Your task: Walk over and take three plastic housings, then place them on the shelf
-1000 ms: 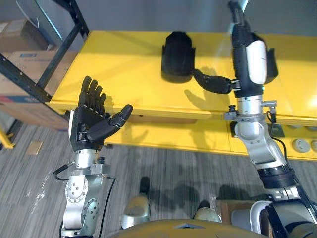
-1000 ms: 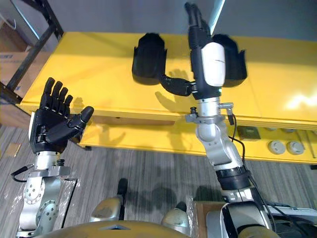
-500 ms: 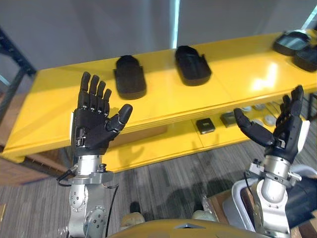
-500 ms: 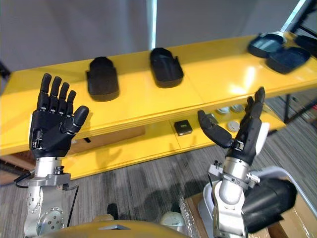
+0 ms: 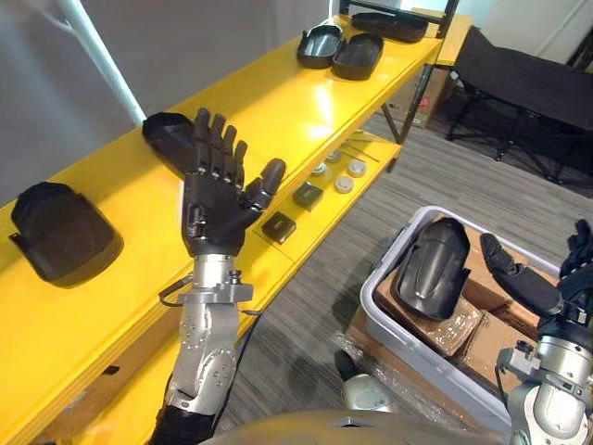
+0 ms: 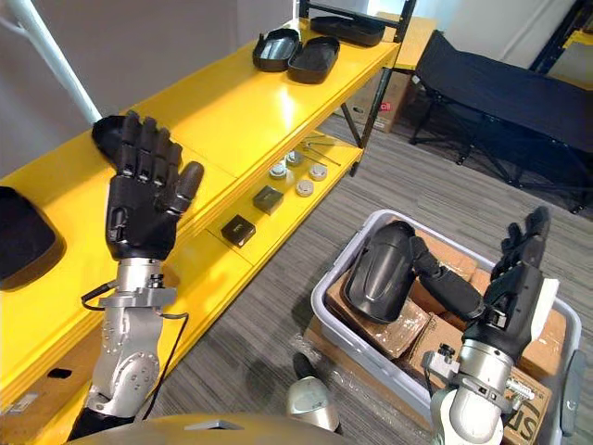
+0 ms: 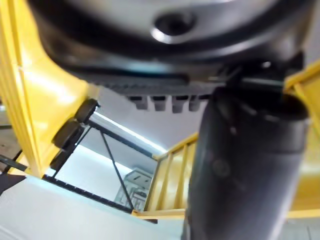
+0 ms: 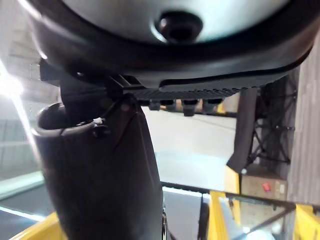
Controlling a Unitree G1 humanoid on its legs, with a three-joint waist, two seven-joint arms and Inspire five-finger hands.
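Both hands' fingers straight, empty: left hand by the shelf, right hand beside the bin. Housing leans on boxes inside (other housings already shelved). I could wedge it between them reaching clumsily.

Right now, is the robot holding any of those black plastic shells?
No, the left hand and the right hand are both open, with nothing in them.
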